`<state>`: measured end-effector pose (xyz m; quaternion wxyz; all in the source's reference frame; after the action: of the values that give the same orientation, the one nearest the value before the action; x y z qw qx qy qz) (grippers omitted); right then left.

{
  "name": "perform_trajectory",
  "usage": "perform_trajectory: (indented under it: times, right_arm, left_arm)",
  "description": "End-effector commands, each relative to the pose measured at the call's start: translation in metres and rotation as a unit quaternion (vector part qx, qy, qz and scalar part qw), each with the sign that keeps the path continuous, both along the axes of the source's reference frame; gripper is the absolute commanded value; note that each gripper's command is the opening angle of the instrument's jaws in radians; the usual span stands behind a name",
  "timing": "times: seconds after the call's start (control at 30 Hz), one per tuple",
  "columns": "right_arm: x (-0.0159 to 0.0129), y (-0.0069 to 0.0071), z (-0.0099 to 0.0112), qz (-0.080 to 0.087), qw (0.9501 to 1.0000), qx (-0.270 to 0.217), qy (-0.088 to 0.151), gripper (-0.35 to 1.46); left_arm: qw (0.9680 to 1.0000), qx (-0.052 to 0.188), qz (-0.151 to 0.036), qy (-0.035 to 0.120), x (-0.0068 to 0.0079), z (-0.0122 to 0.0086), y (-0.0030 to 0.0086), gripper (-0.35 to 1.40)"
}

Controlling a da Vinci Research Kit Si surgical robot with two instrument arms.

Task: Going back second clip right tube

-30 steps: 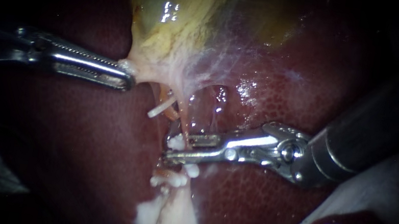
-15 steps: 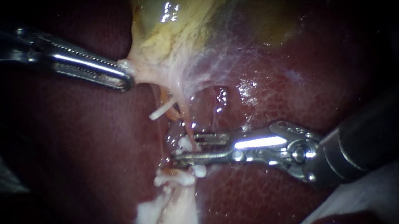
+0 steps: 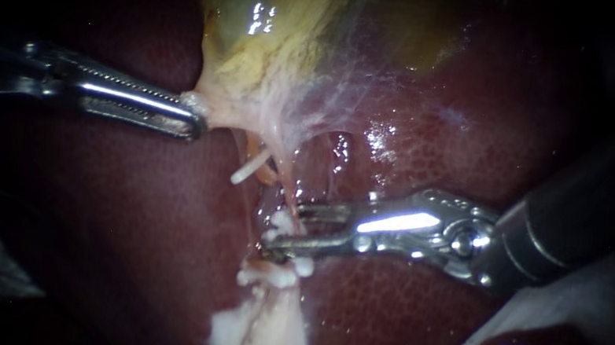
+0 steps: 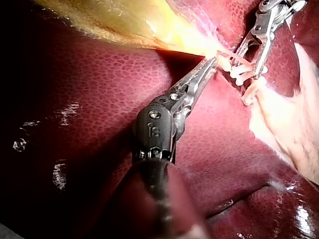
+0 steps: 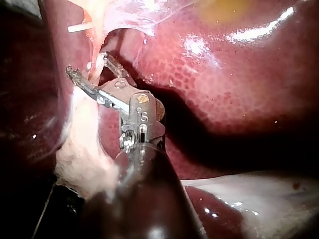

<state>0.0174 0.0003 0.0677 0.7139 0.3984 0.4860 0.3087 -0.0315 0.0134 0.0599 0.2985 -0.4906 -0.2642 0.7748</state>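
Yellow gallbladder (image 3: 261, 40) is pulled left by the left instrument (image 3: 191, 119), jaws clamped on it, stretching the right tube (image 3: 284, 177). The right instrument (image 3: 280, 228) has its jaws apart around the tube's white clip (image 3: 282, 220).

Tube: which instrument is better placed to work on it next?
Right instrument: its open jaws straddle the tube by the clips. The left instrument is shut on the gallbladder, apart from the tube.
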Motion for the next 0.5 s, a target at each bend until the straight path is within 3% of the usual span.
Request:
perform_trajectory:
  times: [0.03,0.23,0.5]
  right_arm:
    - [0.0004,-0.0003,-0.0002,-0.002,1.0,0.003,0.008,0.5]
    - [0.0014,-0.0012,-0.001,-0.018,0.9994,-0.017,0.023,0.49]
    - [0.0016,-0.0011,-0.0009,-0.032,0.9959,-0.075,0.039,0.49]
  left_arm:
    - [1.0,0.0,0.0,0.0,0.0,0.0,0.0,-0.35]
    - [1.0,0.0,0.0,0.001,0.0,0.0,0.0,-0.35]
    - [1.0,0.0,0.0,0.001,-0.0001,0.0,0.0,-0.35]
